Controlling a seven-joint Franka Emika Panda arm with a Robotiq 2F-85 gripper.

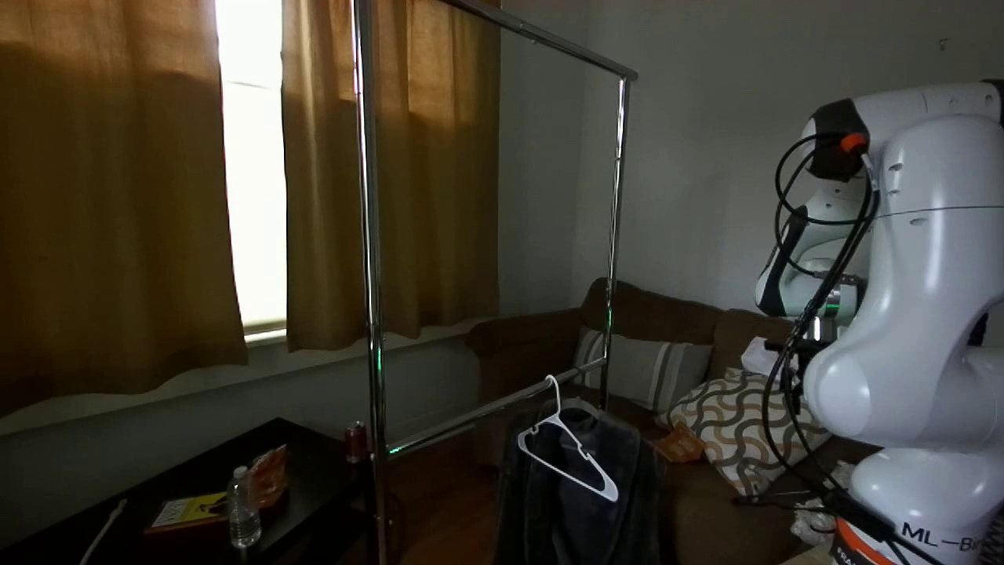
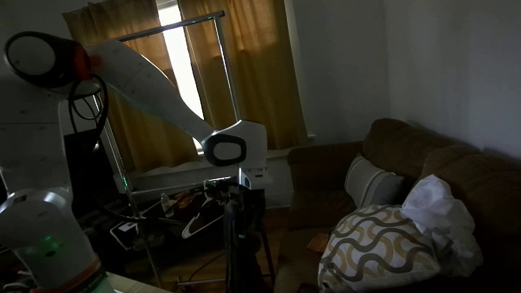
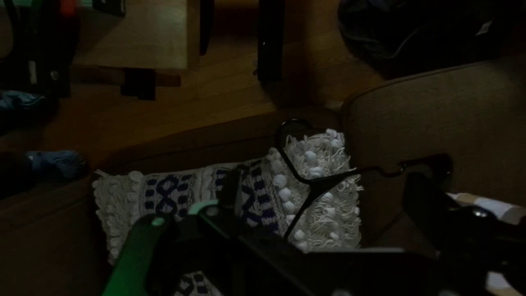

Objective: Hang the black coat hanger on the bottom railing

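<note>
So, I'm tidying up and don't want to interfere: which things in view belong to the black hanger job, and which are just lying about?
For the job:
black coat hanger
bottom railing

Not part of it:
white hanger on that railing
dark garment
plastic bottle
red can
fringed pillow
striped pillow

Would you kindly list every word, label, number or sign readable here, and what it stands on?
"ML-Bi": on the robot's white base; the ending is unclear.
"FRA": on the orange-edged band below; the rest is unclear.
Too small or blurred to read: markings on the yellow item and red can.
</note>
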